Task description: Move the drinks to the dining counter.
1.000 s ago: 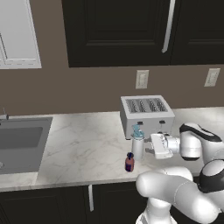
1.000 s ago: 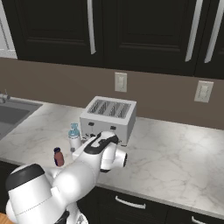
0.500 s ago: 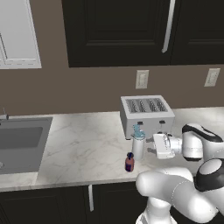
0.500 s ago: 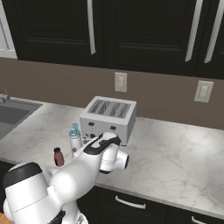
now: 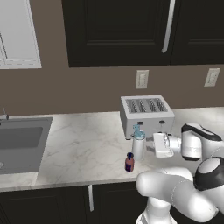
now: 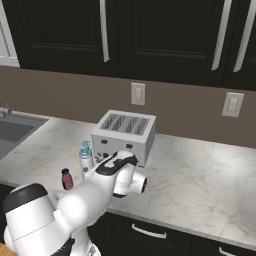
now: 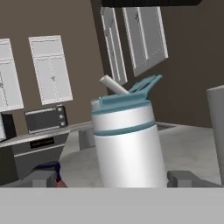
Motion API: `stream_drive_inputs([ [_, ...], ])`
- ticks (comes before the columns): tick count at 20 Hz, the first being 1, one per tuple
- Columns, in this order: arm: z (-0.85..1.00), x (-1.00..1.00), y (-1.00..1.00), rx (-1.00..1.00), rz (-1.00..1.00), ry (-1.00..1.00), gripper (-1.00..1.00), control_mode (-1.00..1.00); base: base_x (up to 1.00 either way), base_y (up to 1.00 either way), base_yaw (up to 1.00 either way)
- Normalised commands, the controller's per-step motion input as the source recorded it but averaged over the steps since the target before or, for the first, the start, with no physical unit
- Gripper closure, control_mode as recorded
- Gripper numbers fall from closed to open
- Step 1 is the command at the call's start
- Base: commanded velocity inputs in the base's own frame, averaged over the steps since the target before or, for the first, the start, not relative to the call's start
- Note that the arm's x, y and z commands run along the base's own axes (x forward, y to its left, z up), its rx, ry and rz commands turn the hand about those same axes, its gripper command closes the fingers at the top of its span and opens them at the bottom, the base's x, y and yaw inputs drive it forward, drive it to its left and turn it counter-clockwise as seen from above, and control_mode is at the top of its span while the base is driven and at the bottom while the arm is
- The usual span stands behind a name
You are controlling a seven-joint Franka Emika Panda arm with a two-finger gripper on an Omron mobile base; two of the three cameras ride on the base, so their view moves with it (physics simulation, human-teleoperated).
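**Open gripper levelled at the slim spout-lidded bottle**

The slim white-grey bottle with a light-blue spout lid (image 5: 138, 145) stands upright on the grey-veined white marble worktop (image 5: 83, 148), its long axis vertical, a little right of centre in the left base view and just in front of the white four-slot toaster (image 5: 146, 115). In the hand view the same bottle fills the middle of the frame, leaning slightly because that camera is rolled; its flip cap stands open toward the upper right and a white straw pokes toward the upper left. A light-blue band rings its body below the lid. No label or writing can be read on it.

The tiny purple-red bottle with a dark cap (image 5: 129, 162) stands upright just beside it, lower and to the left in the left base view.

The two-finger gripper (image 7: 113, 179) has its jaws spread wide, one dark fingertip at each lower corner of the hand view on either side of the slim bottle, holding nothing.

A steel sink (image 5: 19, 142) sits at the left edge.
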Motion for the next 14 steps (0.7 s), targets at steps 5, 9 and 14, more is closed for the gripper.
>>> stream_drive_inputs([
  [5,0.00,0.15,0.00,0.00,-0.05,0.00,-1.00,-1.00,0.00,0.00,0.00],
  [9,0.00,0.03,0.10,0.00,-0.02,0.03,-1.00,-1.00,0.00,0.00,0.00],
  [14,0.00,0.00,0.20,0.00,0.00,0.05,-1.00,-1.00,0.00,0.00,0.00],
])
